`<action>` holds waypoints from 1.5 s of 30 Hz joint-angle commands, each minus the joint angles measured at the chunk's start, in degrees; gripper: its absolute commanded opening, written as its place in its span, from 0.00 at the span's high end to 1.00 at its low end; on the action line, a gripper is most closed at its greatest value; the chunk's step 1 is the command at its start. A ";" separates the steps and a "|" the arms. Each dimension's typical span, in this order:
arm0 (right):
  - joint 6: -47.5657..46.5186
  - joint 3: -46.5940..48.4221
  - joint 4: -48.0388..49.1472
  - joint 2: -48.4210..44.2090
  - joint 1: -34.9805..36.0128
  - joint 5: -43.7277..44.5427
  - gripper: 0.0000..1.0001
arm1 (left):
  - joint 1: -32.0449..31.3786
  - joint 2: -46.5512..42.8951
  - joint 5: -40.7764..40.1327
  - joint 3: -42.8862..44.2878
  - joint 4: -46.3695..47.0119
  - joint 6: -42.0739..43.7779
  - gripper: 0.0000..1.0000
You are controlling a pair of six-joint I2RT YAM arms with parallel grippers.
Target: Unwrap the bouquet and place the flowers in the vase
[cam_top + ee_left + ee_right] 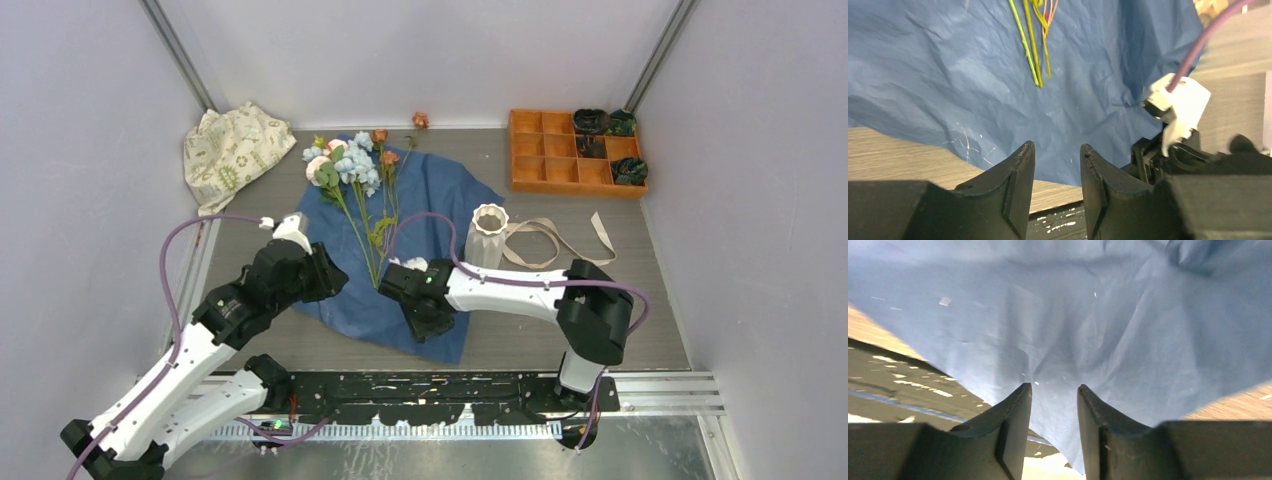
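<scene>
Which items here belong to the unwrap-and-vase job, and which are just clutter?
Job:
- flowers
- blue wrapping paper
- beige ribbon
- white ridged vase

Lying about:
- cream printed cloth
- orange compartment tray

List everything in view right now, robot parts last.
blue paper: one, bright blue, spread open mid-table
flowers: one bunch, pale blue, pink-white and rust-orange, lying on the paper
loose bloom: one, rust-orange, by the back wall
vase: one, white, upright, right of the paper
ribbon: one, beige, untied, right of the vase
tray: one, orange, far right
dark items: several, in the tray's right compartments
cloth: one, cream with green print, far left
left gripper: black, open, over the paper
right gripper: black, open, over the paper
</scene>
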 commanded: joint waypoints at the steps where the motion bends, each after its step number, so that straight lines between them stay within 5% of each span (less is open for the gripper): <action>1: -3.45 13.05 -6.71 -6.29 -0.49 10.47 0.53 | -0.22 -1.42 -10.08 6.93 -2.30 -0.94 0.60; 9: -11.19 32.67 -4.57 1.93 -12.33 7.41 0.54 | -0.14 -2.13 -25.30 19.10 -7.39 6.19 0.53; 22: -16.22 76.41 -11.28 41.27 -19.92 -1.84 0.55 | -0.10 7.25 -22.01 17.52 -3.59 6.34 0.51; 41: -12.62 71.02 -2.37 47.73 -20.36 -10.24 0.58 | -0.11 9.80 -19.22 12.17 0.41 4.45 0.51; 45: -11.92 70.07 -1.79 48.73 -20.38 -10.18 0.80 | -0.14 10.15 -19.14 11.90 0.68 4.35 0.51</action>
